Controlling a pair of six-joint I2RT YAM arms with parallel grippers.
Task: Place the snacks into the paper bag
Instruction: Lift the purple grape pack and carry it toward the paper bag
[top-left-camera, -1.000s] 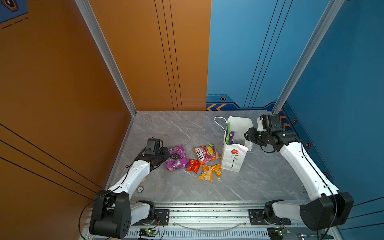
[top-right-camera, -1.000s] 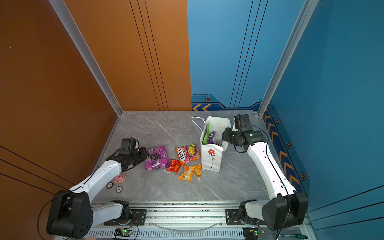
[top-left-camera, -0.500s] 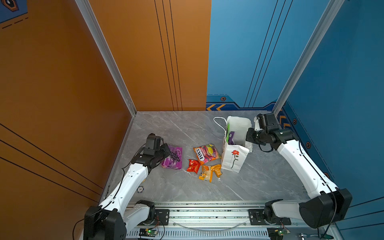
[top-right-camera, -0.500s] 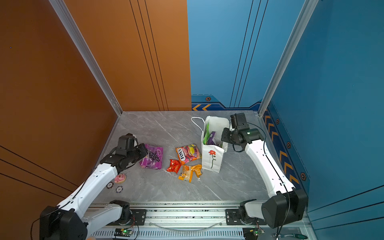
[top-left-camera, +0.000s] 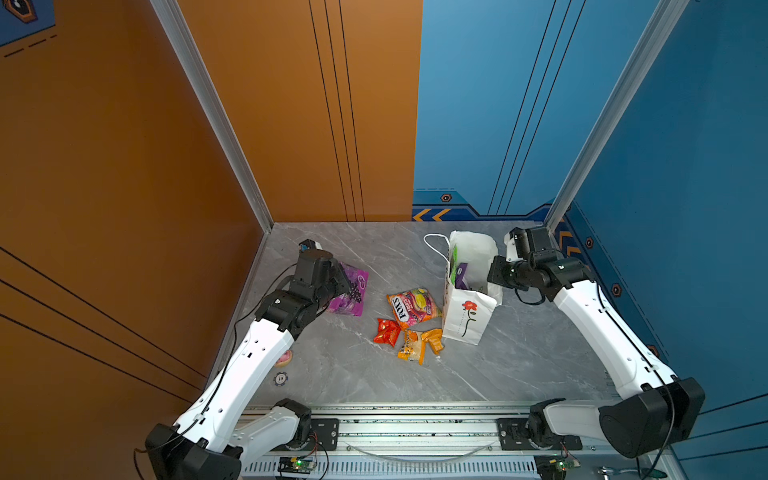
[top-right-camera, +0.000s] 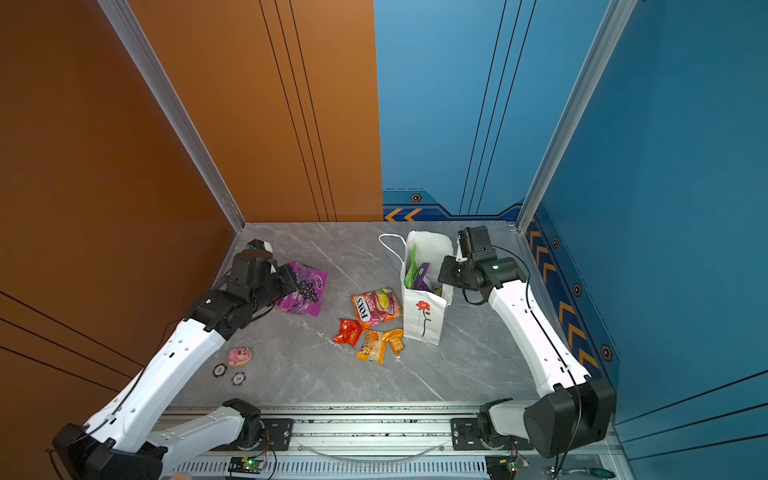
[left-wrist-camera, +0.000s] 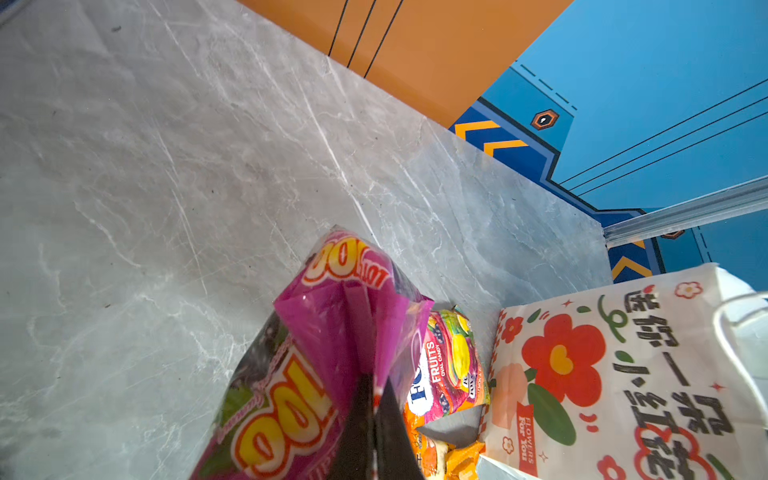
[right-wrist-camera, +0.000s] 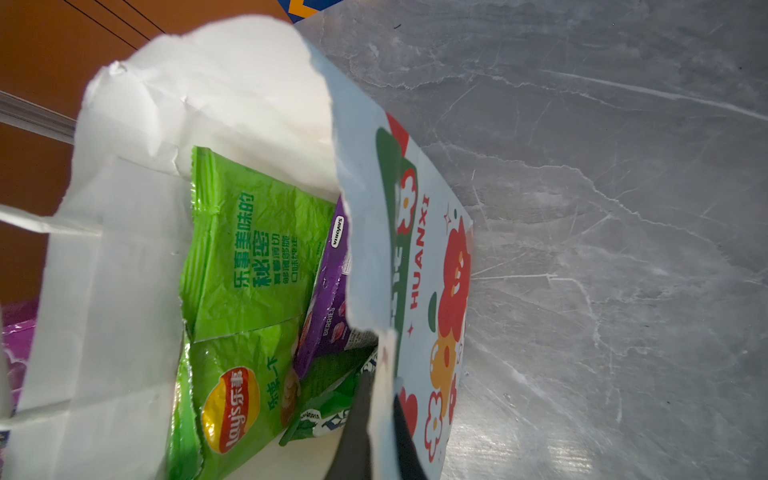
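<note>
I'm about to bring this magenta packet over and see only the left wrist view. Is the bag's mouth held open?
Observer: Yes. The right gripper is shut on the rim of the bag, and the mouth stands open.
Operator: What's inside already?
Observer: A green Lay's packet, a purple packet and a smaller green packet.
Operator: Anything near my arm I can't see?
Observer: A pink toy and two chips lie beside it.

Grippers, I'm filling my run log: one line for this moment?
left gripper: shut on purple packet | right gripper: shut on paper bag rim
</note>
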